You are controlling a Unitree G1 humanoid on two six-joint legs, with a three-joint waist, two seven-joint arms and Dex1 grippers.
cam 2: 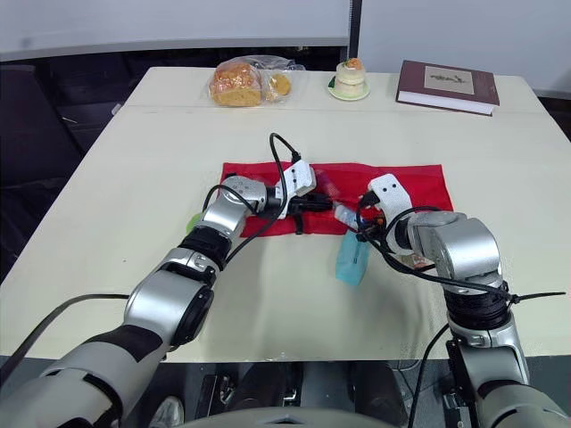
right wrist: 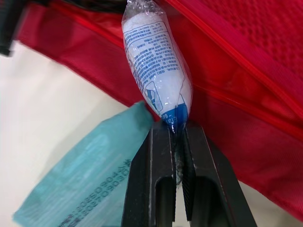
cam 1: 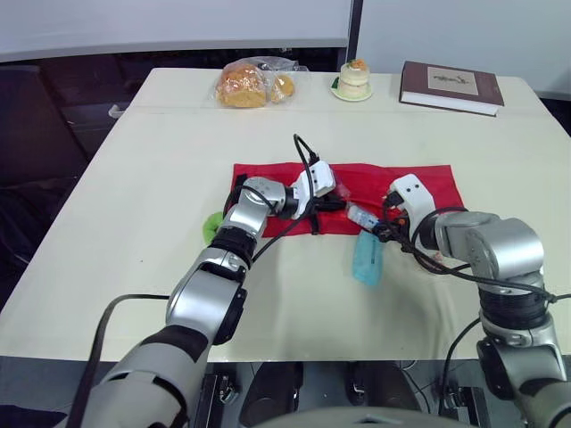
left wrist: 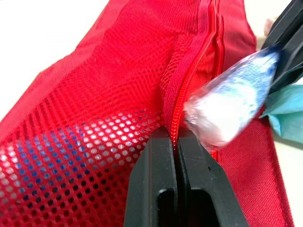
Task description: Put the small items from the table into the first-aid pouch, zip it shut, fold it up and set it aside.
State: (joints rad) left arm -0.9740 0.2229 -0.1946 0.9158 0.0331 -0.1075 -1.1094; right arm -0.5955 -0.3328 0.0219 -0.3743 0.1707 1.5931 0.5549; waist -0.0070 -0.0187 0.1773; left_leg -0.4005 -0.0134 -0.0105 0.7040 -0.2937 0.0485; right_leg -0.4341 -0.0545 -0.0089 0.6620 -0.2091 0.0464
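Just ahead of right tool point(right wrist: 176, 130), pinched gauze packet point(right wrist: 156, 71) overlaps pouch point(right wrist: 246, 94).

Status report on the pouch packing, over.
Left gripper shut on red pouch zipper edge. Right gripper shut on wrapped white packet at the opening. Teal packet on table by pouch edge, not yet packed.

Red mesh pouch point(cam 1: 428, 183), white packet point(right wrist: 156, 71) with blue print, teal sachet point(cam 1: 367, 259), cream table point(cam 1: 134, 178).

Both arms bent inward, wrists seemingly level; left gripper point(left wrist: 176, 135) and right gripper point(right wrist: 175, 126) sat close together, each clamped tight.
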